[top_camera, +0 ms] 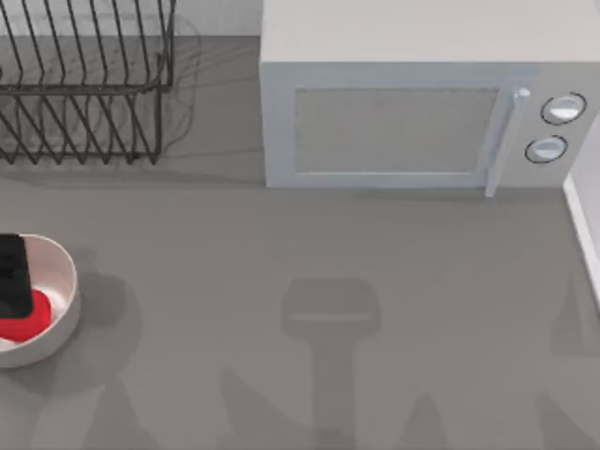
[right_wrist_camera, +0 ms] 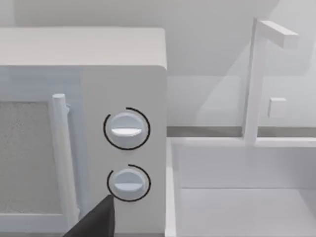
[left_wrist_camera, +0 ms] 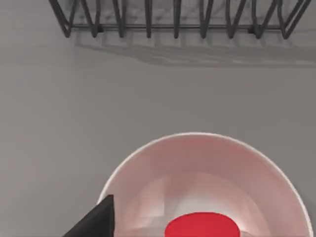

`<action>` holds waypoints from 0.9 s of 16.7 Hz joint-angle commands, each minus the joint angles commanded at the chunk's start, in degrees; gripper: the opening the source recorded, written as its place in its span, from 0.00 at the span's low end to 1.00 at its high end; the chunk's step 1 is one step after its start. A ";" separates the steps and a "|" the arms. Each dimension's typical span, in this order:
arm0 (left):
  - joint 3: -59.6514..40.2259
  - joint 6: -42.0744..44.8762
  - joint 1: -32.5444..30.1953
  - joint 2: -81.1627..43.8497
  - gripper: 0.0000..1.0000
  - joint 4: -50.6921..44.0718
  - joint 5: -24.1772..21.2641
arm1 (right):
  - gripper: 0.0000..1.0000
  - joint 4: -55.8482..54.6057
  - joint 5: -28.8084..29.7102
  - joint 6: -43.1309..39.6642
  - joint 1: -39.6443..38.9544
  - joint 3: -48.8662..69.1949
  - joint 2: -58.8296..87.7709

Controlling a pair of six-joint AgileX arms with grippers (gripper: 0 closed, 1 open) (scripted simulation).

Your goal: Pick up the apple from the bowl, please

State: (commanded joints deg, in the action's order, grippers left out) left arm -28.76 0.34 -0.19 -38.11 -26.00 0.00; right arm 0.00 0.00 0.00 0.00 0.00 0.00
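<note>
Centering mattered: left gripper (top_camera: 13,277), grip state indiscernible, hovered at nine o'clock over small matte red apple (top_camera: 26,319) (inside glossy off-white bowl (top_camera: 64,267)).

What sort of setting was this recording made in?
Most likely a rendered kitchen counter: a microwave with two dials, a wire dish rack, and what looks like a sink with faucet beside the microwave.

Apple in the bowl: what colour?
Plain bright red apple; the left wrist view shows it best.
</note>
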 joint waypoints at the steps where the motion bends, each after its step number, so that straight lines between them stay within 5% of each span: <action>1: -3.89 0.05 -0.03 -5.83 1.00 -3.51 0.00 | 1.00 0.00 0.00 0.00 0.00 0.00 0.00; 9: -31.36 0.37 -0.20 -47.58 1.00 -28.30 0.00 | 1.00 0.00 0.00 0.00 0.00 0.00 0.00; 15: -39.36 0.47 -0.26 -58.48 1.00 -35.53 0.00 | 1.00 0.00 0.00 0.00 0.00 0.00 0.00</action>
State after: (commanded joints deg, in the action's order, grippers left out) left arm -68.12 0.81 -0.44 -96.60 -61.52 -0.01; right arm 0.00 0.00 0.00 0.00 0.00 0.00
